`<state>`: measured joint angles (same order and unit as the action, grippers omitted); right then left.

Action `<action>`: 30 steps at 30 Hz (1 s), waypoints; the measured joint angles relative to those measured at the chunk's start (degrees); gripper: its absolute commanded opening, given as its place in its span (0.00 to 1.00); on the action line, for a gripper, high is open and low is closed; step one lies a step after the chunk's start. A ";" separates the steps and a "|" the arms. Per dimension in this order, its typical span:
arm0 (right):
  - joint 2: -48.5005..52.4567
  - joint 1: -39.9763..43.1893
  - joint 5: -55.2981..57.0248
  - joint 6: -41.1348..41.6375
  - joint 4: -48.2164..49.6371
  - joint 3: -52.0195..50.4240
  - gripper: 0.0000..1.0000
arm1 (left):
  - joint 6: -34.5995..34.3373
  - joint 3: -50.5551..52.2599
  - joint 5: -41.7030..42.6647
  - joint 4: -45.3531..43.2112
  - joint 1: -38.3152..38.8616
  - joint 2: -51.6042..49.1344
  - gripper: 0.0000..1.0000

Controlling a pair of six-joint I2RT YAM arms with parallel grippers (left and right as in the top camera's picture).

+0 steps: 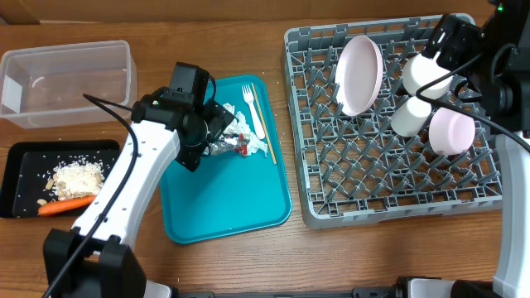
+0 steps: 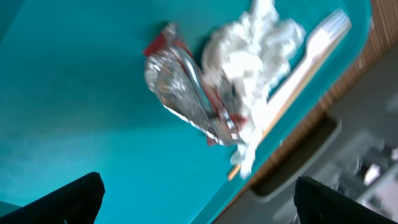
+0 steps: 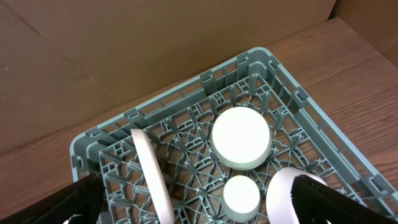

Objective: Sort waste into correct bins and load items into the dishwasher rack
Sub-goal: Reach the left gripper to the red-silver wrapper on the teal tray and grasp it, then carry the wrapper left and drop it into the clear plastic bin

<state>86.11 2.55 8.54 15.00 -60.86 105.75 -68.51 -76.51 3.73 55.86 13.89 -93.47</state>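
Observation:
A crinkled red-and-silver wrapper (image 1: 225,146) (image 2: 186,93) lies on the teal tray (image 1: 232,203) against a crumpled white napkin (image 1: 241,126) (image 2: 255,43). Beside them lie the white fork (image 1: 252,108) (image 2: 317,43) and the thin wooden stick (image 1: 265,128). My left gripper (image 1: 217,126) (image 2: 199,205) hovers open just above the wrapper, holding nothing. The dishwasher rack (image 1: 331,199) (image 3: 93,140) holds the plate (image 1: 360,74) (image 3: 152,174) on edge, two bowls (image 1: 426,74) (image 1: 451,131) and a cup (image 1: 411,116) (image 3: 241,198). My right gripper (image 1: 443,45) (image 3: 202,205) hangs open and empty over the rack's far right.
The clear tub (image 1: 66,83) stands at the far left. In front of it the black tray (image 1: 25,161) holds rice scraps (image 1: 79,175) and the carrot (image 1: 66,205). Bare wooden table runs along the front edge.

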 measured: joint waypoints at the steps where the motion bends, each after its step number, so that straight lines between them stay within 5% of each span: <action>1: 0.00 -0.02 -0.02 0.00 -0.02 0.00 1.00 | -1.53 0.00 -0.13 -0.59 0.00 -0.87 1.00; 8: 0.00 0.00 0.00 -0.02 -0.02 0.00 1.00 | -5.86 0.00 2.29 -6.49 0.00 -10.49 1.00; 16: 0.00 0.00 0.00 -0.04 -0.02 0.00 1.00 | -6.75 0.00 5.31 -8.33 0.00 -17.35 0.77; 20: 0.00 0.00 0.00 -0.02 0.00 0.00 1.00 | -5.27 0.00 5.44 -8.26 0.02 -18.71 0.48; 24: 0.00 0.00 0.02 -0.07 0.00 0.00 1.00 | -2.47 -0.02 4.07 -8.11 0.00 -18.86 0.08; 30: 0.00 0.00 0.02 -0.04 -0.04 0.00 1.00 | 3.06 -0.07 1.11 -7.67 -0.17 -18.86 0.04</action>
<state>86.11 2.55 8.56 14.96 -60.90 105.75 -65.45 -76.58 4.84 48.18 13.72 -112.33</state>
